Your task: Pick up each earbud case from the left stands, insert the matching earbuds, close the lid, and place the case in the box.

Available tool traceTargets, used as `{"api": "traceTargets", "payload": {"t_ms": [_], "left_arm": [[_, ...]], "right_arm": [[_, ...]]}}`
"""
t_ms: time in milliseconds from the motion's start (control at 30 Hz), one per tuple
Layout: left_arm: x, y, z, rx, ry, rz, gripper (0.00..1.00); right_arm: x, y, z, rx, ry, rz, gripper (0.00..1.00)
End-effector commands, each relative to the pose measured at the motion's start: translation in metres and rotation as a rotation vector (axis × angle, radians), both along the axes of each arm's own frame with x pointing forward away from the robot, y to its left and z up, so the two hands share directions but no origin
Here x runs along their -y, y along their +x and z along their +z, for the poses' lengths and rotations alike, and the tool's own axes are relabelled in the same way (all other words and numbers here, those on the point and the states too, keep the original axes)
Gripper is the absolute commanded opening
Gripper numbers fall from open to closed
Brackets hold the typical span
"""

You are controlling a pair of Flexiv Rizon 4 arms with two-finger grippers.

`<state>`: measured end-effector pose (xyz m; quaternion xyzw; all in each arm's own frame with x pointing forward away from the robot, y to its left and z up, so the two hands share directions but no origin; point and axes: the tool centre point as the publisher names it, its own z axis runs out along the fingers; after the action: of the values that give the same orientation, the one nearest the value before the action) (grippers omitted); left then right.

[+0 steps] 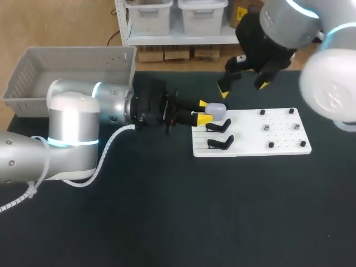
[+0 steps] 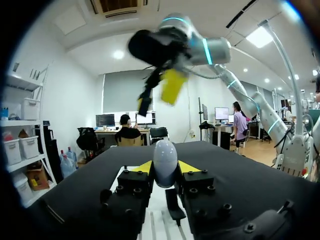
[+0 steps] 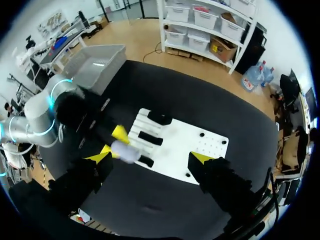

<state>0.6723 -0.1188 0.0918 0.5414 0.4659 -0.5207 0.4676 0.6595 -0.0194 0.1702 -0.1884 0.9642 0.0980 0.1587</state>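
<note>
Surface point(image 1: 167, 222): is carrying white board point(image 1: 250, 130); grey box point(image 1: 33, 67) sitting far left.
Left gripper point(image 1: 207, 111): is clamping pale earbud case point(image 1: 218, 109) at board's left edge, near black stands point(image 1: 219, 143).
Right gripper point(image 1: 243, 88): is hovering above board, fingers apart.
Case lid: probably shut.

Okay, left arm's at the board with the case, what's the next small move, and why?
Probably bring the case to the right gripper: the left gripper looks shut on it, while the right gripper hangs open above, empty.
</note>
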Motion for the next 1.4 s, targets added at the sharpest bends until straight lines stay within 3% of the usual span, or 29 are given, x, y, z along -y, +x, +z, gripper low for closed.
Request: {"api": "traceTargets", "payload": {"t_ms": [33, 200, 400, 500, 567, 633, 833, 900, 1000, 1067, 1167, 1400], "left_arm": [[-0.013, -0.012, 0.014, -0.014, 0.02, 0.114, 0.0], [-0.032, -0.014, 0.034, 0.001, 0.017, 0.248, 0.0], [-0.071, -0.012, 0.068, 0.084, 0.029, 0.438, 0.0], [-0.098, -0.004, 0.079, 0.135, 0.062, 0.538, 0.0], [-0.121, 0.004, 0.082, 0.115, 0.043, 0.622, 0.0], [-0.143, 0.013, 0.083, 0.127, 0.068, 0.701, 0.0], [-0.212, 0.049, 0.073, 0.103, 0.118, 0.886, 0.0], [-0.231, 0.065, 0.068, 0.099, 0.179, 0.941, 0.0], [-0.257, 0.088, 0.06, 0.067, 0.16, 0.989, 0.0], [-0.275, 0.106, 0.055, 0.046, 0.135, 0.999, 0.0], [-0.292, 0.134, 0.044, 0.045, 0.184, 0.998, 0.0], [-0.326, 0.189, 0.011, 0.01, 0.211, 0.973, 0.0]], "right_arm": [[0.021, -0.037, 0.013, 0.066, 0.073, 0.0, 1.0], [0.025, -0.046, 0.022, 0.098, 0.136, 0.001, 1.0], [0.025, -0.046, 0.022, 0.098, 0.136, 0.001, 1.0], [0.025, -0.046, 0.022, 0.098, 0.136, 0.001, 1.0], [0.025, -0.046, 0.022, 0.098, 0.136, 0.001, 1.0], [0.025, -0.046, 0.022, 0.098, 0.136, 0.001, 1.0], [0.025, -0.046, 0.022, 0.098, 0.136, 0.001, 1.0], [0.025, -0.046, 0.022, 0.098, 0.136, 0.001, 1.0], [0.025, -0.046, 0.022, 0.098, 0.136, 0.001, 1.0], [0.025, -0.046, 0.022, 0.098, 0.136, 0.001, 1.0], [0.025, -0.046, 0.022, 0.098, 0.136, 0.001, 1.0], [0.025, -0.046, 0.022, 0.098, 0.136, 0.001, 1.0]]}}
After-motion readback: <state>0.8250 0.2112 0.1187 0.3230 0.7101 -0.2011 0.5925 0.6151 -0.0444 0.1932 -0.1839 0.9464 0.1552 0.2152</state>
